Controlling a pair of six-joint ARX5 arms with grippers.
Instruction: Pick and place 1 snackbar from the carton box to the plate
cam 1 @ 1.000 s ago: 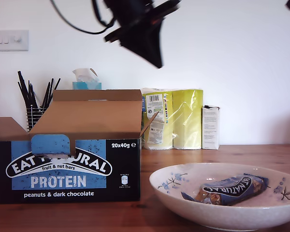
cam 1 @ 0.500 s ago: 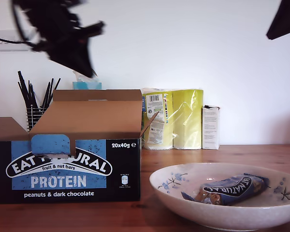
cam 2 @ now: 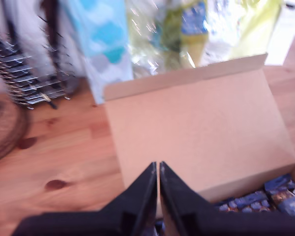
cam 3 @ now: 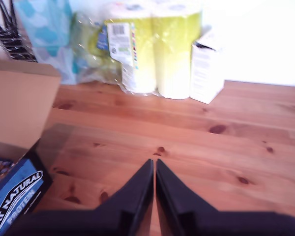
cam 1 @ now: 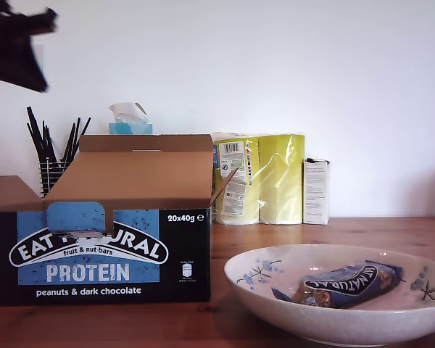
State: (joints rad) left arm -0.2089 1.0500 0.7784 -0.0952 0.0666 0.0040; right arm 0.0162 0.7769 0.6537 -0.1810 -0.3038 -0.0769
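navy-blue snackbar (cam 1: 351, 284) in speckled off-white, blue-flowered plate (cam 1: 275, 301).

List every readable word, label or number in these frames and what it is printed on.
"EAT NATURAL", "fruit & nut bars", "PROTEIN", "peanuts & dark chocolate", "20x40g": front of the carton box.
"NATURAL", upside down: wrapper of the snackbar in the plate.
"EAT NATURAL": box front in the second wrist view.
Yellow pack labels, white carton: too small to read.

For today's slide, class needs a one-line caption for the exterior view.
A snackbar lies in the plate beside the open carton box on a wooden table.
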